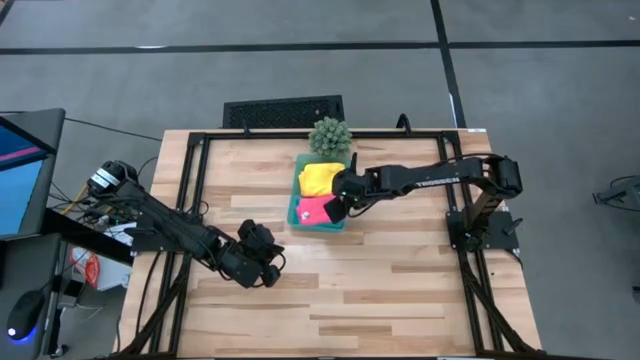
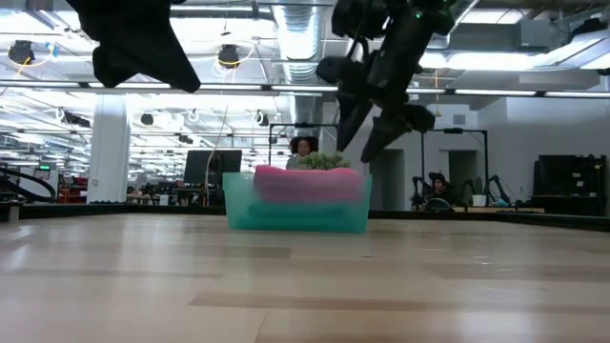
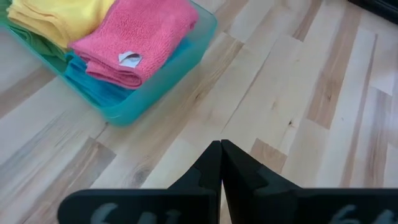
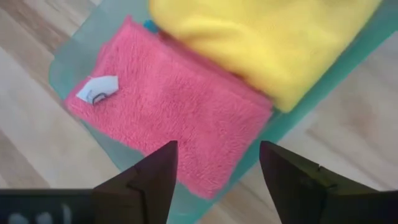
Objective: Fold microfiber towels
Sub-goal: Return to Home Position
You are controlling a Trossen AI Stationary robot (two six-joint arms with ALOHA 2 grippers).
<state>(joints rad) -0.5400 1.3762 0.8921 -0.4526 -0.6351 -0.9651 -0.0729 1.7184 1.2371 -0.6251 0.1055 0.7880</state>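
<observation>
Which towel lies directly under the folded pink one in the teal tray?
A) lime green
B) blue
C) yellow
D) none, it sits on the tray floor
B: in the left wrist view the blue towel shows beneath the pink towel; the yellow towel lies beside it in the teal tray.

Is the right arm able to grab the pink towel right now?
Probably yes: the right gripper hangs open just above the pink towel, which lies on top in the tray with nothing covering it.

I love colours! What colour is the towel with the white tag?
The towel is pink, clearest in right wrist view.
</observation>
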